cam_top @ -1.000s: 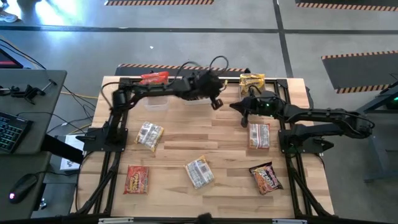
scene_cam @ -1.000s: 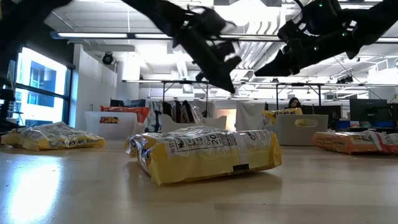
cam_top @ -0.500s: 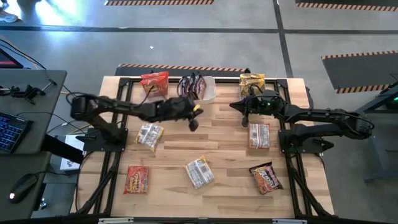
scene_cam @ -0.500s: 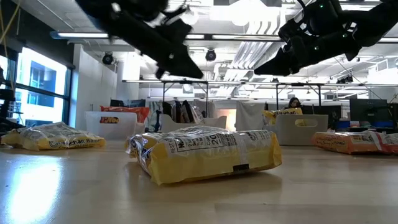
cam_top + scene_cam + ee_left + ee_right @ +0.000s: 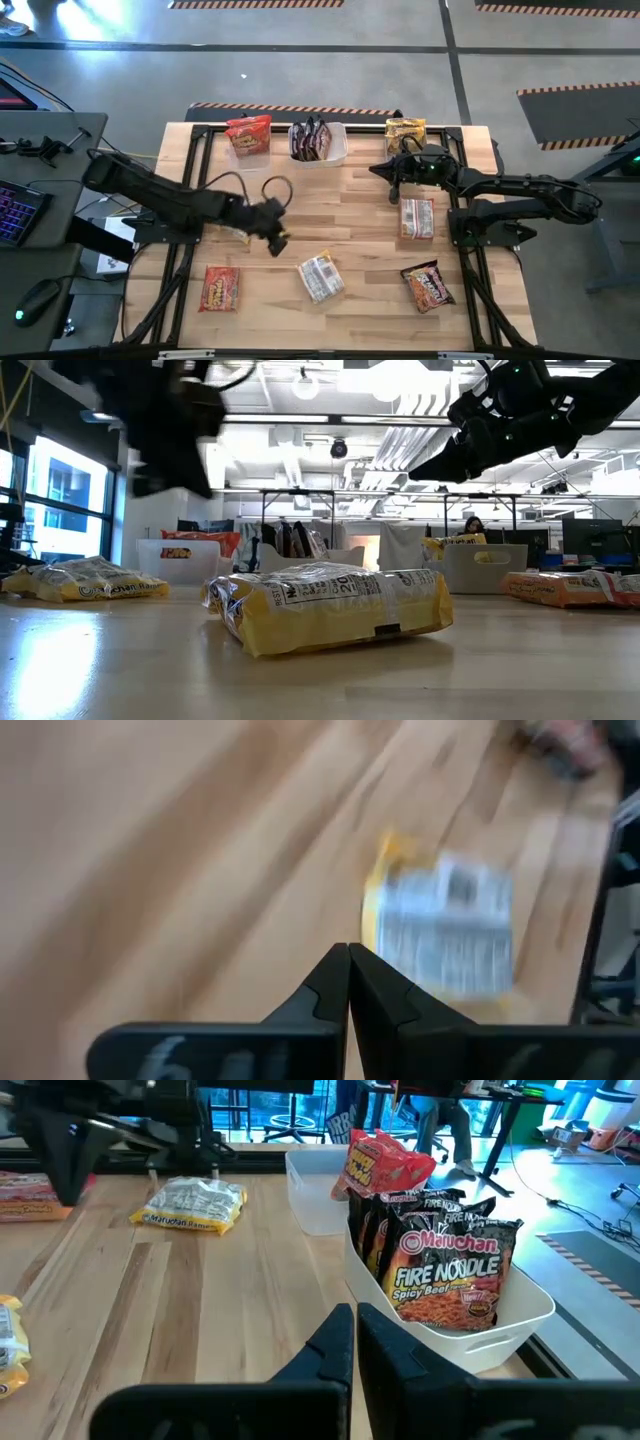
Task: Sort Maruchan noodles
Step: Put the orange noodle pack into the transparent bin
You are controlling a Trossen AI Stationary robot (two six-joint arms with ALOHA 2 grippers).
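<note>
Crinkly plastic Maruchan noodle packets lie scattered on the wooden table [image 5: 360, 215]: a yellow-tan packet [image 5: 320, 277] at six o'clock has its long axis slanted toward eleven, an orange-red one [image 5: 417, 218] at three points to twelve. At twelve, a clear plastic tub [image 5: 338, 152] holds upright dark maroon packets [image 5: 309, 140]. Left gripper [image 5: 281, 242] hangs pinched closed, empty, near centre-left; right gripper [image 5: 392, 190] closed, empty, at two.

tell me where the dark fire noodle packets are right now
In the high view the dark fire noodle packets stand in the middle clear tub at the table's far edge, between the red packets and the yellow packet.
</note>
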